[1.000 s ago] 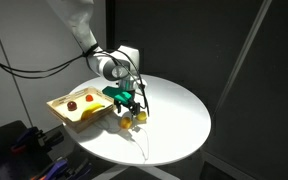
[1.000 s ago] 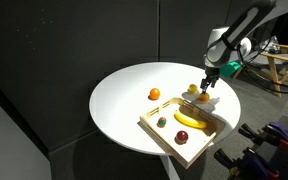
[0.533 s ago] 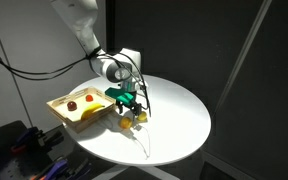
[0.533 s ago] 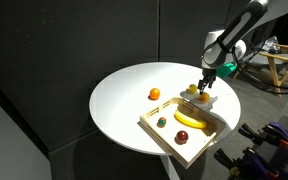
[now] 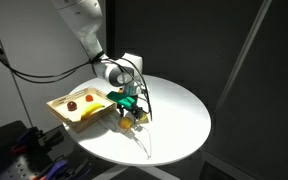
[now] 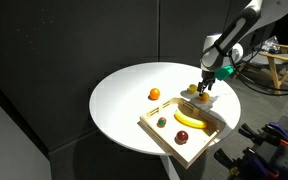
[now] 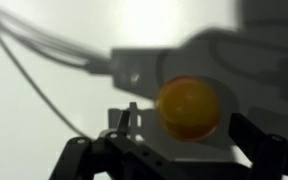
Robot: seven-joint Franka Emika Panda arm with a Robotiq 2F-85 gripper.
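My gripper hangs low over the round white table, next to the wooden tray. It is open. In the wrist view its two fingers stand apart on either side of a yellow-orange round fruit, which lies on the white table just below. The same yellow fruit shows under the gripper in both exterior views. I cannot tell whether the fingers touch it.
The wooden tray holds a banana, a red fruit and a small red one with a green top. An orange lies on the table. A cable trails from the gripper. Dark curtains surround the table.
The gripper has moved down a little and slightly sideways towards the yellow fruit. Nothing else has moved.
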